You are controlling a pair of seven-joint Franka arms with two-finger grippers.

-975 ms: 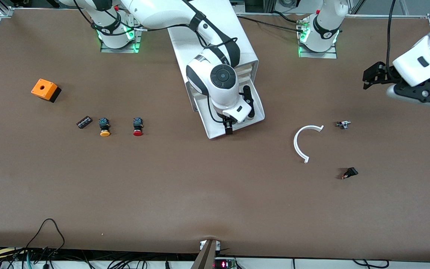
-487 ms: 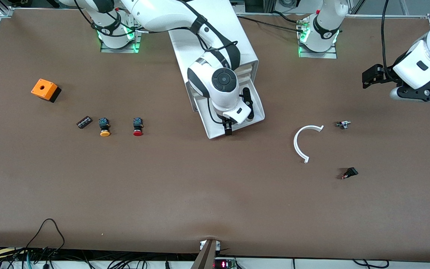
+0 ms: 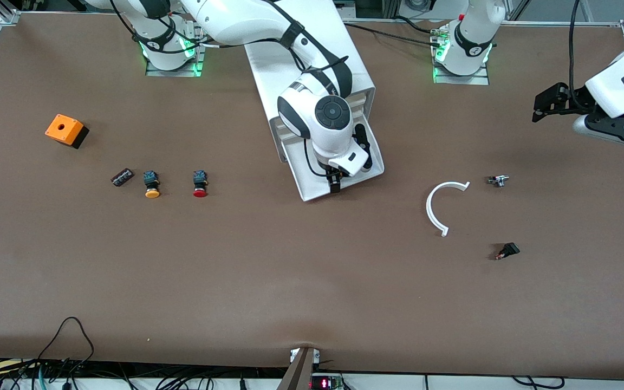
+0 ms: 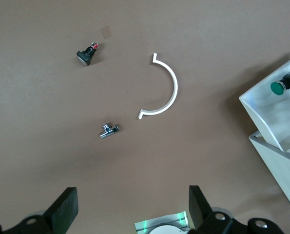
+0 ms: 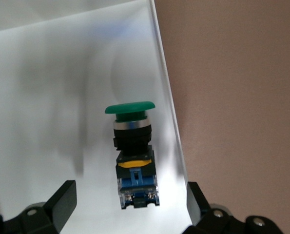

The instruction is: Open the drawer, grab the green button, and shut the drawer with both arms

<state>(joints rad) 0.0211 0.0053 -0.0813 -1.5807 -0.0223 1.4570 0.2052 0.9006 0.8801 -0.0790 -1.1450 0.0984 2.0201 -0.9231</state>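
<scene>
Looking down from the front, my right gripper [image 3: 335,181] hovers, fingers apart, over the pulled-out drawer [image 3: 312,189]; my left gripper [image 4: 130,214], also apart, waits; my right wrist shows the button [image 5: 133,156] lying in the drawer, light, rigid, best pinched across its black body.

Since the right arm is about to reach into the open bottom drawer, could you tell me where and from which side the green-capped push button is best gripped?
Grip the green-capped push button across its black collar and blue body, coming straight down from above. It lies on its side in the shallow white drawer tray, so the flat body flanks face outward while the round cap would likely slip. The right gripper hangs over it, jaws open and straddling the body.
</scene>
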